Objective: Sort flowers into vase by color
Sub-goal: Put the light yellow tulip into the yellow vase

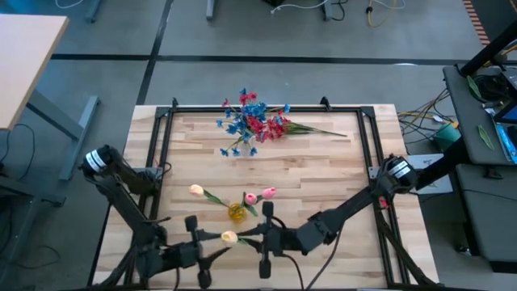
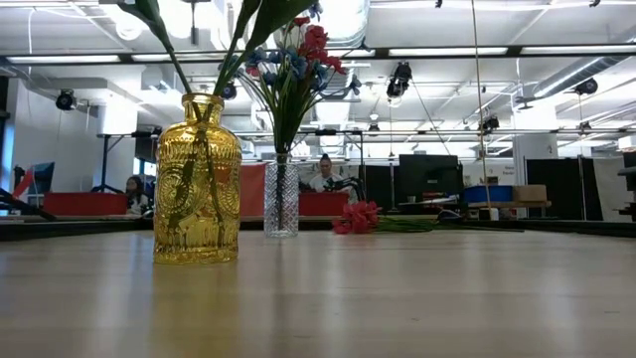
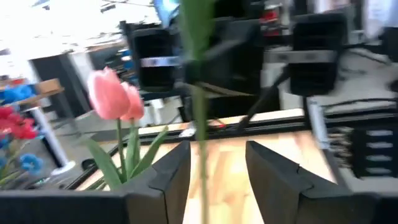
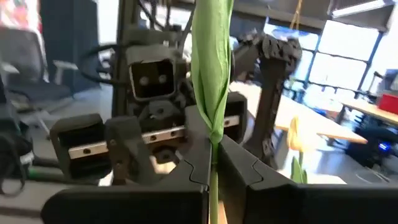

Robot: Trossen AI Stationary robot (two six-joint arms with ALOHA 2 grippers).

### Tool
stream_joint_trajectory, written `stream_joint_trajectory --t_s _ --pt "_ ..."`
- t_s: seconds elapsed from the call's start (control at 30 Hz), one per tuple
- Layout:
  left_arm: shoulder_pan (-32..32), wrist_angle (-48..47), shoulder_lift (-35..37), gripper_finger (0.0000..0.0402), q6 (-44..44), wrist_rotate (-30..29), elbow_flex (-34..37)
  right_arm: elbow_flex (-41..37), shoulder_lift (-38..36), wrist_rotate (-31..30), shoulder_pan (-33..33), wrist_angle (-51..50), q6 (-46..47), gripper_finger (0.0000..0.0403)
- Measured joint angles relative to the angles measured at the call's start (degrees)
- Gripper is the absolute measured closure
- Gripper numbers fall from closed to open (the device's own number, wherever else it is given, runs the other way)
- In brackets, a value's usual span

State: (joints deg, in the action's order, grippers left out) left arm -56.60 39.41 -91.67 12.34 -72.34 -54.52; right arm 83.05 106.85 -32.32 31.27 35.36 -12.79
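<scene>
A cream tulip point(image 1: 229, 237) with a green stem stands upright between my two grippers near the table's near edge. My right gripper point(image 1: 253, 236) is shut on its stem point(image 4: 211, 68). My left gripper point(image 1: 213, 242) is open; its fingers stand on either side of the stem point(image 3: 199, 130), apart from it. Just beyond stands the yellow glass vase point(image 1: 236, 212) point(image 2: 197, 179), which holds pink tulips point(image 3: 112, 93) and a cream one point(image 1: 196, 191). A clear vase point(image 2: 281, 199) holds red and blue blossoms point(image 1: 250, 121). A red flower point(image 2: 358, 217) lies on the table beside it. My right gripper pinches the tulip's green stem point(image 4: 214, 140) between its two fingers, just below a leaf wrapped round the stem. The fingers come level from the table's right and lie across the stem. The flower is lifted clear of the table, its bud pointing up.
A black frame point(image 1: 166, 121) runs round the light wooden table top. The two vases stand in line from near to far at the table's middle. Bare wood point(image 1: 323, 174) lies to the right of the yellow vase. People sit at desks in the room beyond point(image 2: 325, 174).
</scene>
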Motion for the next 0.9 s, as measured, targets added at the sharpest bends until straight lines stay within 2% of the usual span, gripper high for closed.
stream_joint_trajectory --t_s 0.07,0.2,0.27,0.5,0.73,0.9 --pt "-0.9 -3.5 2.0 0.0275 -1.1 4.1 0.4 -0.1 0.0 2.2 -0.7 1.9 -0.8 0.0394" --pt "-0.7 -14.3 6.0 0.0313 -3.7 23.9 2.3 -1.4 0.0 2.8 -1.3 6.4 -4.8 0.0394" --pt "-0.6 -18.6 7.8 0.0334 -5.2 28.1 2.8 -2.0 0.0 2.9 -1.6 8.1 -5.3 0.0394" --pt "-0.6 -30.0 14.5 0.0397 -8.5 28.4 3.5 -3.5 0.0 2.8 -4.5 9.2 -5.8 0.0394" --pt "-0.6 -31.9 20.5 0.0400 -10.2 28.1 7.4 -4.1 0.0 2.7 -5.9 9.0 -6.0 0.0394" --pt "-0.6 -30.3 23.2 0.0401 -10.4 25.3 10.0 -4.1 0.0 2.1 -6.4 7.8 -5.4 0.0394"
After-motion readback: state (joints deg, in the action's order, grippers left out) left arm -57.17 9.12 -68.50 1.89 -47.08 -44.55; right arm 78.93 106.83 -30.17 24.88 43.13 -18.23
